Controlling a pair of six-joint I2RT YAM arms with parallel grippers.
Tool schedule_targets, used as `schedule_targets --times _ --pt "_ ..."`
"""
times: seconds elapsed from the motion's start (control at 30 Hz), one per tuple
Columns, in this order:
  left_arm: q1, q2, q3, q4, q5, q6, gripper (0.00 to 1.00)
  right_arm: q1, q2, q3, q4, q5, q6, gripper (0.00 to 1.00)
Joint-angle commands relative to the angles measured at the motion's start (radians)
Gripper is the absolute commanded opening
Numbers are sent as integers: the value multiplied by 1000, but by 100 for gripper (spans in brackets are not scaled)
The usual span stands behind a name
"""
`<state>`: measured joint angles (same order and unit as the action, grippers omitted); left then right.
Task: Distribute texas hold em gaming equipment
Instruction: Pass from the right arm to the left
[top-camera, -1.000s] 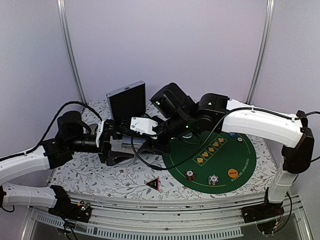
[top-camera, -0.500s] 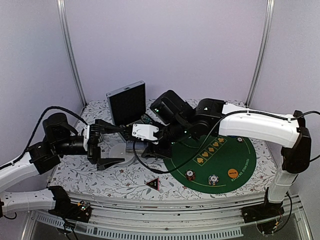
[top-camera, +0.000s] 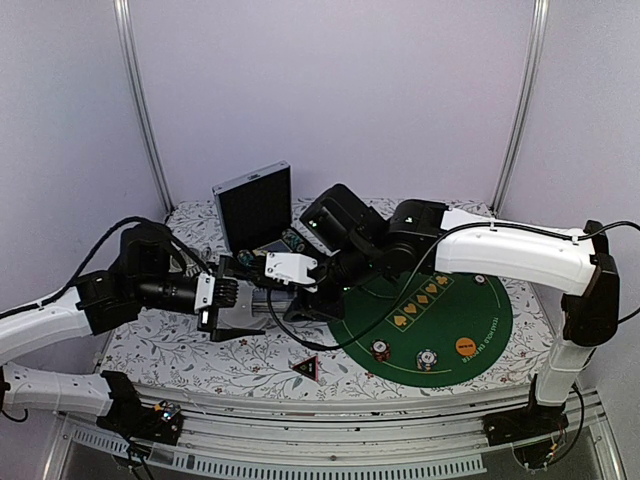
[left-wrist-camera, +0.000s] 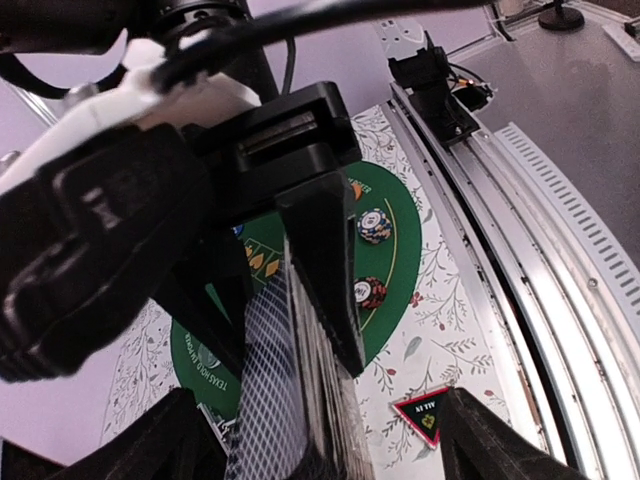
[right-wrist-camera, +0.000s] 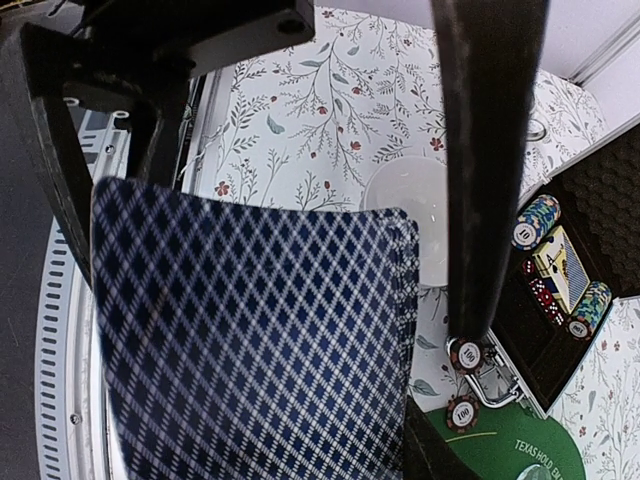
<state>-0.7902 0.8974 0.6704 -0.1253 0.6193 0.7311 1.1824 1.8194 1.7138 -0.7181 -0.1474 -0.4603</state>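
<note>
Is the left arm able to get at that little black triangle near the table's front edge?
Probably yes. The triangle lies alone on the flowered cloth, nothing covering it, not far from the left gripper, whose jaws stand open.

The green mat (right-wrist-camera: 520, 455) bore white letters reading "TEXAS HOLD", cut off at the frame edge in the right wrist view. A chip (right-wrist-camera: 467, 355) near it showed "100", and so did a second chip (right-wrist-camera: 462, 411). In the black case (right-wrist-camera: 600, 190), a chip stack (right-wrist-camera: 530, 225) showed "10" and a card (right-wrist-camera: 556, 262) carried an "A". The triangle (left-wrist-camera: 428, 412) had white print too blurred to read.
</note>
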Motion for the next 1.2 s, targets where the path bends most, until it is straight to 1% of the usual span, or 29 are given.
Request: schedule_targets --times 0.0,0.07,0.17,0.27,0.3,0.57,0.73,0.77,0.83,0.9,0.93,1.1,1.13,1.17 --pt "-36 35 32 -20 -20 64 82 -5 -9 17 12 -26 2 31" --pt "-42 31 20 -19 -33 74 76 -5 -10 18 11 -29 -2 31" --pt "-49 33 16 -13 -58 88 65 -4 -10 22 10 -34 -7 31" --pt "-60 55 21 -13 -82 93 46 -4 -12 30 8 -36 -11 31" --pt "-63 63 21 -13 -92 97 44 -3 -11 32 8 -36 -12 31" --pt "-88 71 16 -24 -160 115 43 -4 -23 35 3 -39 -14 31" --pt "-100 83 17 -25 -191 126 37 -5 -30 46 6 -57 -14 30" --pt "-102 86 18 -24 -195 128 34 -4 -30 47 5 -61 -14 30" --pt "-105 88 17 -24 -203 137 21 -4 -34 49 7 -64 -14 30" --pt "-109 87 17 -24 -211 142 5 -5 -37 48 6 -69 -14 30" --pt "-110 84 19 -24 -215 142 0 -5 -37 47 7 -71 -14 30" --pt "-114 68 12 -6 -223 124 0 -5 -44 27 8 -69 -9 30" --pt "-115 66 14 -4 -228 115 0 -5 -47 21 9 -64 -8 34" --pt "-115 67 16 -1 -234 97 0 -5 -51 17 10 -59 -6 41"
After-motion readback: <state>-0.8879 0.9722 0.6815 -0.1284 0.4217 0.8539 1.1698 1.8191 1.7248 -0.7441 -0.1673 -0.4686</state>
